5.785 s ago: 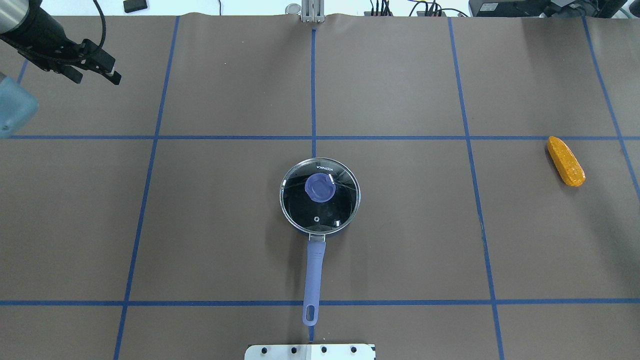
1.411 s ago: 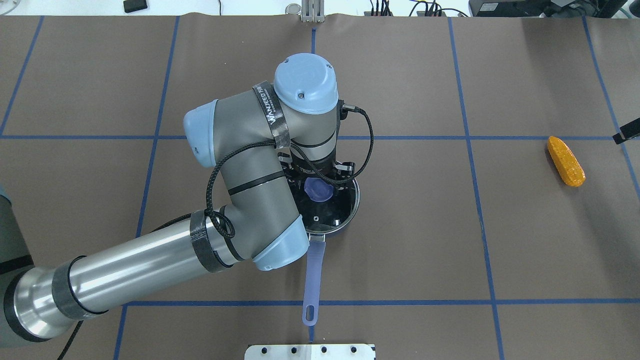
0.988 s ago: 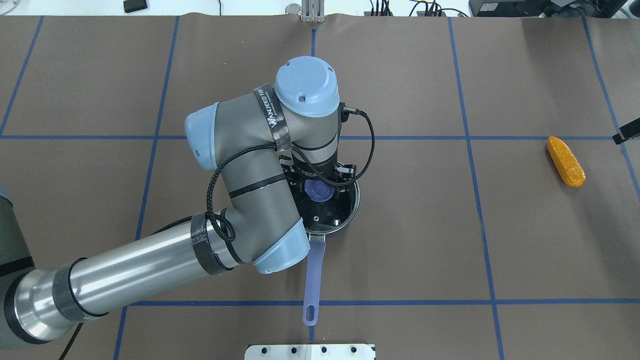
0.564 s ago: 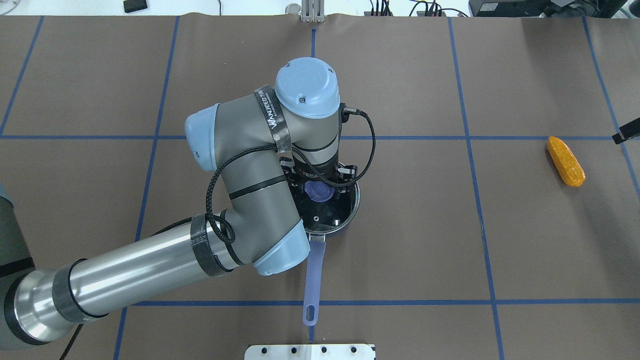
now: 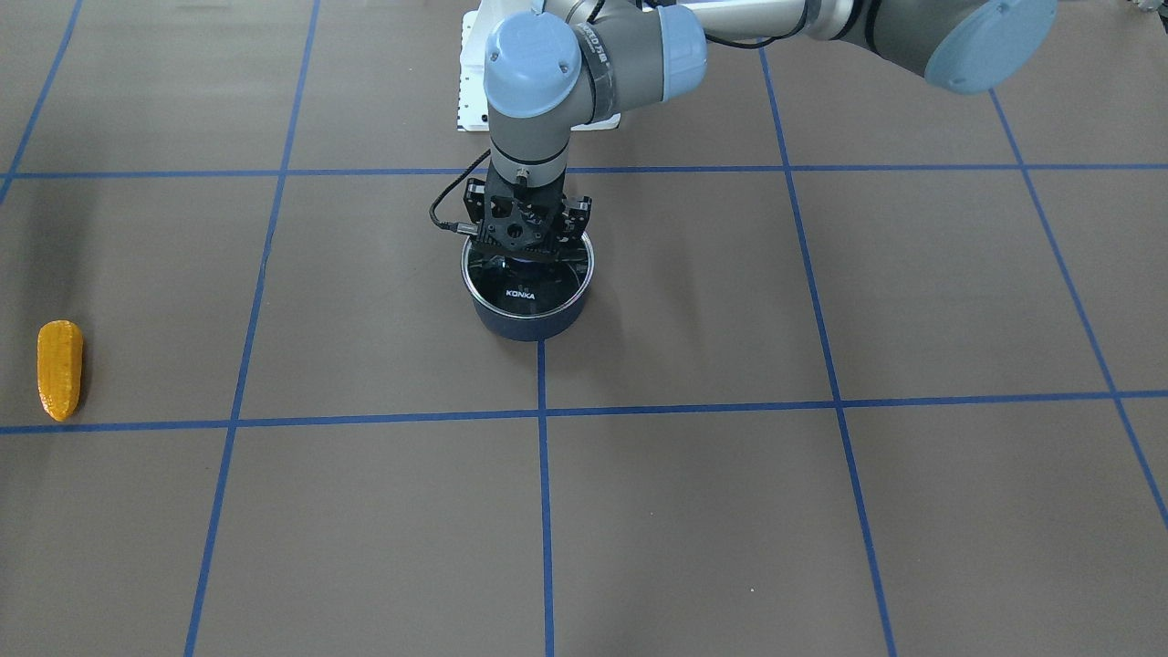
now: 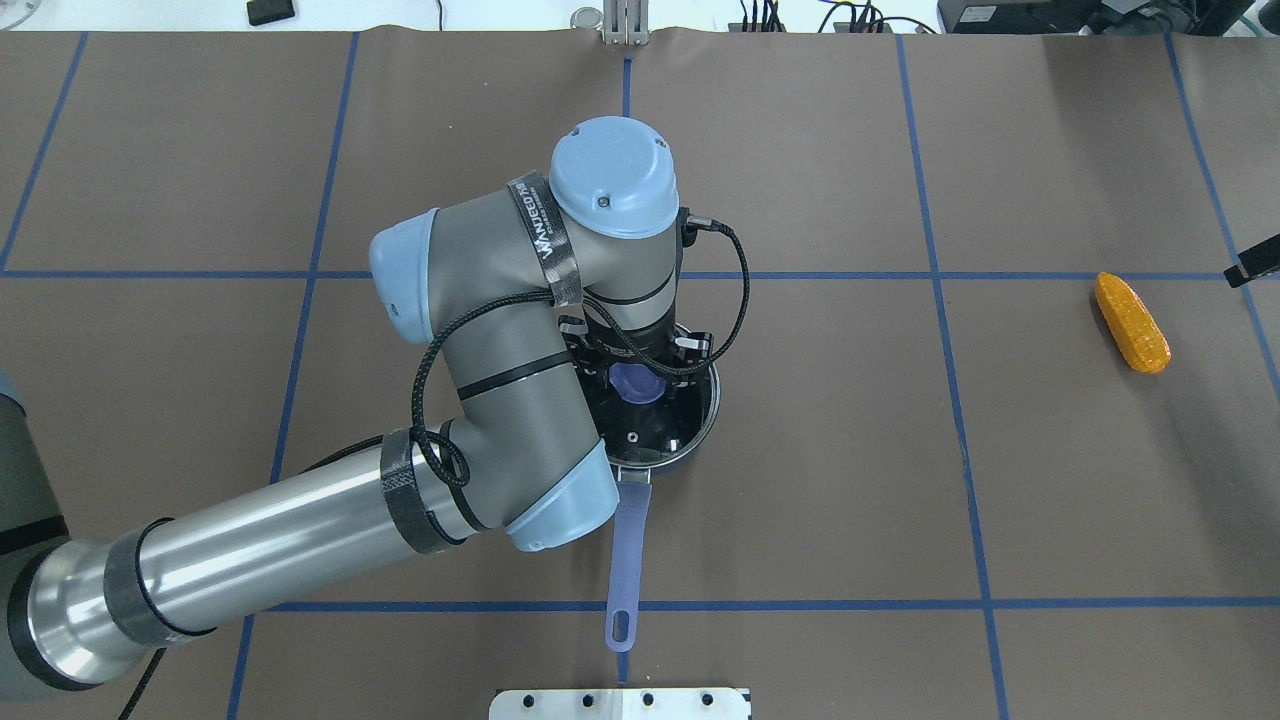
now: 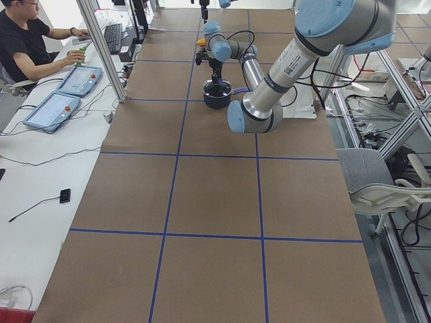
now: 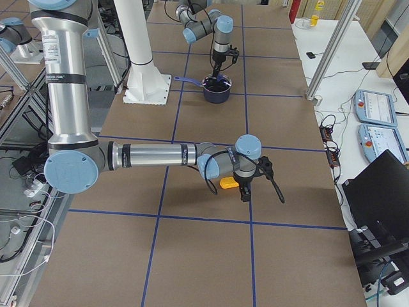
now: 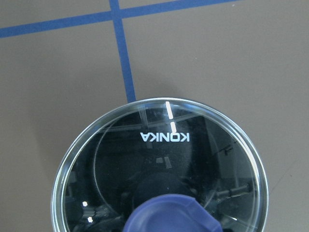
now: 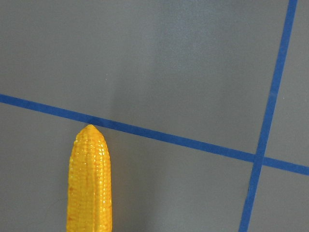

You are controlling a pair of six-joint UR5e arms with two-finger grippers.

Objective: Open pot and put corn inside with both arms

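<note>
Whereabouts of the small dark navy saucepan (image 5: pixel 526 321) are asked for.

It is seen at the middle of the brown surface (image 6: pixel 800 480), with its long purple-blue handle (image 6: pixel 627 560) pointed to the near edge in the overhead view. It is covered by the round clear glass lid (image 5: pixel 527 290), on which "KONKA" is printed.

How is the left pincer (image 5: pixel 526 255) placed?

It is held straight down over the lid, and the purple knob (image 6: pixel 637 382) is seen between its two black sides. Whether the knob is squeezed cannot be told: the tips are hidden under the wrist from above, and only the knob's rim is caught by the left wrist camera.

Where is the orange-yellow corn cob (image 6: pixel 1131 322) found?

It is laid flat far to the right, well apart from the saucepan, with its tapered tip close to one of the blue tape lines (image 10: pixel 159 135).

And the right pincer (image 8: pixel 246 190)?

It is held just beside the cob. It is spread wide open.
</note>
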